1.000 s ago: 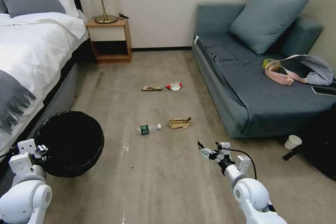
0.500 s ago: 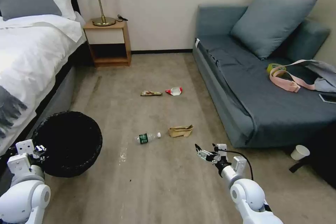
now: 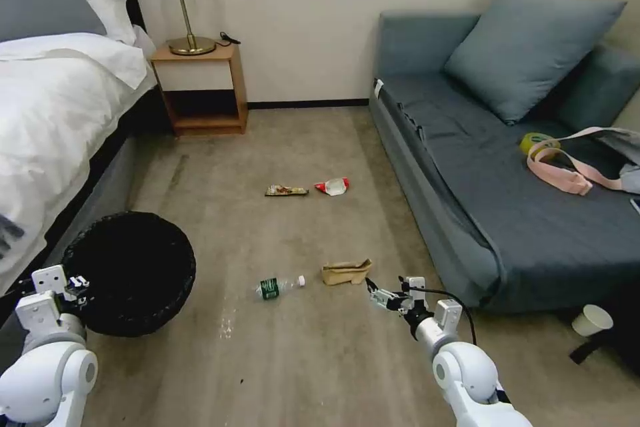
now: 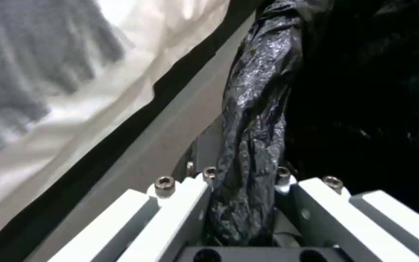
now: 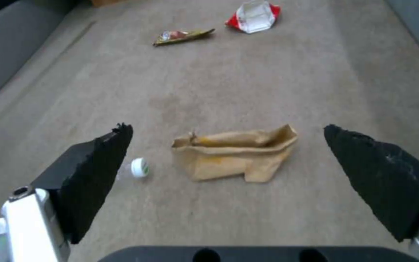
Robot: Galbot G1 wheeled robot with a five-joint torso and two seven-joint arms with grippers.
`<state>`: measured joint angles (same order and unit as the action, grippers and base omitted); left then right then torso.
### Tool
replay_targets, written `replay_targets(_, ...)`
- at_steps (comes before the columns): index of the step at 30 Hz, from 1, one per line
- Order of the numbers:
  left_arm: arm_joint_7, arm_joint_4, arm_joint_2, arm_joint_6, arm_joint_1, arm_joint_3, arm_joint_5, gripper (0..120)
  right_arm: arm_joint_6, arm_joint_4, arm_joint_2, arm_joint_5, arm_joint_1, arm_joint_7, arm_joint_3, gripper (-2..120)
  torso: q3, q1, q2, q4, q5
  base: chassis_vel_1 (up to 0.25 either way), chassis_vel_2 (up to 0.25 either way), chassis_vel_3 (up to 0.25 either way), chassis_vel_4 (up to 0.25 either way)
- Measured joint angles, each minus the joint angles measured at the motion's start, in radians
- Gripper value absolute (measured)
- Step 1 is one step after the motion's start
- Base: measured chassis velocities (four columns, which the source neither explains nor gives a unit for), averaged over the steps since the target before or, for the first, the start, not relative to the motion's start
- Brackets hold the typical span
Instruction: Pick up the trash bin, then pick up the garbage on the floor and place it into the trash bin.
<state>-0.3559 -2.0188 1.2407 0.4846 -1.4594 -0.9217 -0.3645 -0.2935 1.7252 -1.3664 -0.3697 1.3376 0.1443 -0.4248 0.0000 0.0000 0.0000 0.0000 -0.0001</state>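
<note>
The round black trash bin [image 3: 127, 273] hangs low at the left beside the bed. My left gripper [image 3: 77, 283] is shut on its crinkly liner rim [image 4: 248, 153], which is pinched between the white fingers [image 4: 180, 193]. My right gripper [image 3: 377, 295] is open well above the floor, a short way right of the crumpled brown paper bag [image 3: 345, 271]. In the right wrist view the bag [image 5: 234, 154] lies ahead between the black pads [image 5: 98, 163]. More garbage lies around: a clear bottle with green label [image 3: 279, 287], a red-and-white packet [image 3: 333, 186] and a flat snack wrapper [image 3: 287, 191].
A bed [image 3: 47, 120] runs along the left, with a wooden nightstand [image 3: 200, 90] and lamp at the back wall. A grey-blue sofa [image 3: 507, 167] holding a cushion and a pink-strapped bag lines the right. A paper cup [image 3: 592, 320] lies on the floor by the sofa's end.
The whole view has slid toward me, so the camera has moved forward. The right gripper now sits closer to the paper bag. The left gripper still holds the bin.
</note>
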Motion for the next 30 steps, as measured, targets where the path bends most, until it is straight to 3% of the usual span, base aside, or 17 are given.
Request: replay_targets(30, -0.004, -0.021, 0.009, 0.001, -0.021, -0.028, -0.008, 2, 0.023, -0.036, -0.008, 0.106, 0.003, 0.033, 0.077, 100, 0.000, 0.000, 0.000, 0.0000, 0.0001, -0.157, 0.152, 0.151, -0.160)
